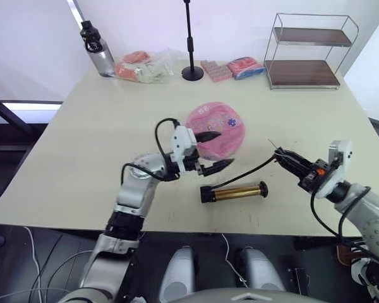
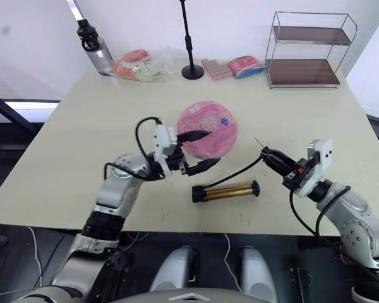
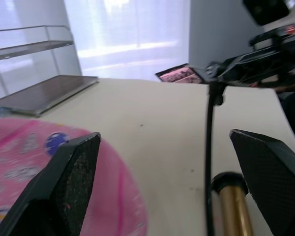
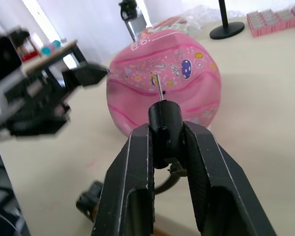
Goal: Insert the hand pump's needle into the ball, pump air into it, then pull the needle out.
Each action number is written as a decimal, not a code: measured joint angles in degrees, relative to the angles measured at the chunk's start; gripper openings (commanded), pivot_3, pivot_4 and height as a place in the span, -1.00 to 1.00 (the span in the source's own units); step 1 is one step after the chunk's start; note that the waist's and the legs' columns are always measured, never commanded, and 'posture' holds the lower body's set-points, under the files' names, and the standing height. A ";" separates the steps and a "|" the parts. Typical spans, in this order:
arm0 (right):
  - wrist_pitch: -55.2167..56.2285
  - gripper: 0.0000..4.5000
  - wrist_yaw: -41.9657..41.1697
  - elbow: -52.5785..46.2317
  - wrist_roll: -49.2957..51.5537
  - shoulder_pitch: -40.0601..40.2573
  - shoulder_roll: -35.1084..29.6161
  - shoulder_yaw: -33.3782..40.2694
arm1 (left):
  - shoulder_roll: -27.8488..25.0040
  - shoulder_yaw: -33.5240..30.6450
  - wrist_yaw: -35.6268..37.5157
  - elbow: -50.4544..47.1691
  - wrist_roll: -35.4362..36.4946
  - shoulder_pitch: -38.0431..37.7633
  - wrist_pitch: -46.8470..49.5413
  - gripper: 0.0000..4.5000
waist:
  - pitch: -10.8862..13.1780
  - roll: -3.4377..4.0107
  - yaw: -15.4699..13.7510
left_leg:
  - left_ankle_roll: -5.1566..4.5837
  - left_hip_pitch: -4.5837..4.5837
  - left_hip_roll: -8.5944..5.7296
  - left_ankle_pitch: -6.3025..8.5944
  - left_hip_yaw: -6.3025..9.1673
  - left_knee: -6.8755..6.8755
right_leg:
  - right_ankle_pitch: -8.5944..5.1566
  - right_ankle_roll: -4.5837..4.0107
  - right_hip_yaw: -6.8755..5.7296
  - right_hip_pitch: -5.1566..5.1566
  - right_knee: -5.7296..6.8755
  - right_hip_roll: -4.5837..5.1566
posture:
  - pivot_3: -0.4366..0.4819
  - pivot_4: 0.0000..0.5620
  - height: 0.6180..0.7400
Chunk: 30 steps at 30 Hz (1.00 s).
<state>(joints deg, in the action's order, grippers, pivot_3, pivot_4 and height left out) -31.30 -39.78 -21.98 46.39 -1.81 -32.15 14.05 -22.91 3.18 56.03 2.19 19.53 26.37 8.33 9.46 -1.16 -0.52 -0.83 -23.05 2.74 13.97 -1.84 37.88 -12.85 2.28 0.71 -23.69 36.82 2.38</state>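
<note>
Gripping needle [image 4: 159, 87] in right pincer [image 4: 165, 147], left pincer [image 1: 211, 151] spread beside ball [image 1: 222, 126]

Beige table [image 1: 82, 158], things scattered across it.
Pink ball [image 1: 216, 129] mid-table, hand pump [image 1: 235, 192] near the front; bottle [image 1: 97, 50], what look like snack packets [image 1: 142, 67], black stand [image 1: 191, 71], wire shelf [image 1: 309, 50] behind.
</note>
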 measured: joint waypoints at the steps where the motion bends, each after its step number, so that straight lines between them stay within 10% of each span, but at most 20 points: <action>1: 0.99 -0.84 -1.01 0.07 -0.66 -0.21 -0.48 0.21 | -0.73 -1.52 -0.90 -0.15 0.43 0.64 1.08 0.99 | 0.00 0.00 -0.01 | 0.00 0.00 0.01 0.00 0.00 0.00 | 0.00 0.00 0.00 0.00 0.00 -0.01 | -0.05 -0.47 1.00; 17: 16.66 -0.84 -14.84 4.51 -11.81 -0.95 -2.40 -2.18 | -2.83 -6.63 -15.18 12.71 -1.43 16.08 14.91 0.99 | 0.08 -0.13 -0.24 | 0.01 -0.01 -0.01 0.00 -0.02 0.01 | 0.13 0.24 -0.01 0.01 -0.01 -0.02 | -0.05 -0.47 1.00; 30: 18.73 -0.84 -13.78 4.89 -14.71 -0.43 -1.14 -3.08 | -1.64 -0.27 -8.69 31.46 -7.11 26.92 14.92 0.99 | 0.12 -0.19 -0.17 | 0.01 -0.05 -0.02 0.00 -0.05 -0.01 | 0.13 0.24 0.01 -0.02 -0.02 -0.03 | -0.05 -0.47 1.00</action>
<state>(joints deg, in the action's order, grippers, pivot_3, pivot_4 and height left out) -12.57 -53.56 -17.09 31.68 -2.24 -33.29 10.96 -24.55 2.91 47.34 33.65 12.42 53.29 23.24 9.58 -1.35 -0.68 -0.82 -23.11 2.72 13.97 -1.89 37.87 -12.72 2.52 0.72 -23.71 36.80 2.35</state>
